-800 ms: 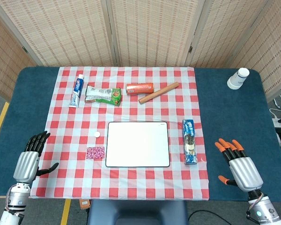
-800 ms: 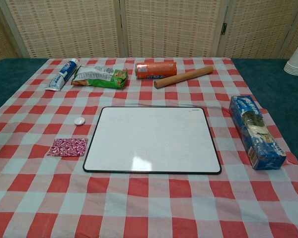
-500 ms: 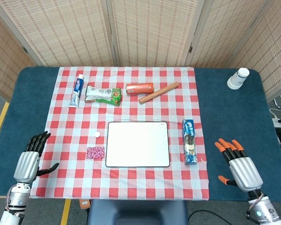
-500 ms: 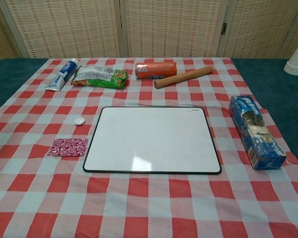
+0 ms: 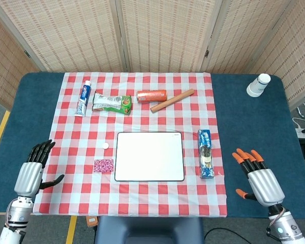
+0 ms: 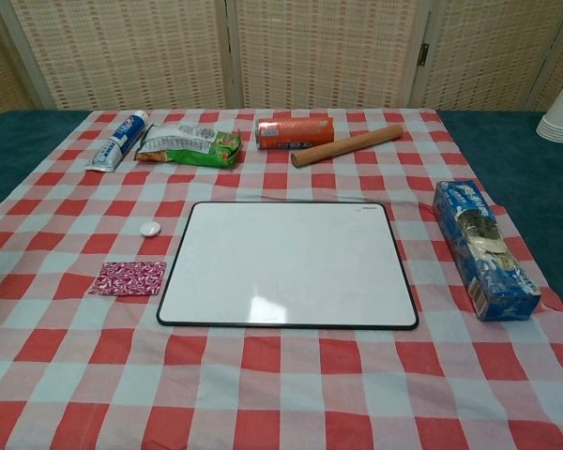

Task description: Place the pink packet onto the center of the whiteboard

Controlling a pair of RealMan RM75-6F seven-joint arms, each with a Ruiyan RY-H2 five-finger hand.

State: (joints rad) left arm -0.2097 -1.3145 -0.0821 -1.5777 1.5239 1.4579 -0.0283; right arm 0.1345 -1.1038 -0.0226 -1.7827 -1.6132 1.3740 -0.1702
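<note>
Fingers spread, both empty: we see left hand [image 5: 29, 175] & right hand [image 5: 262, 183] at table's [image 5: 254, 127] near corners in head view only; pink packet [image 5: 103, 165] just beside whiteboard's [image 5: 149, 156] left edge.

Bare checked cloth [image 5: 66, 152] lies between the left robot hand [image 5: 31, 173] and the pink packet [image 5: 103, 165]; only a small white cap [image 5: 106, 146] sits near. The whiteboard [image 5: 149, 156], just beside the pink packet, carries nothing.
</note>
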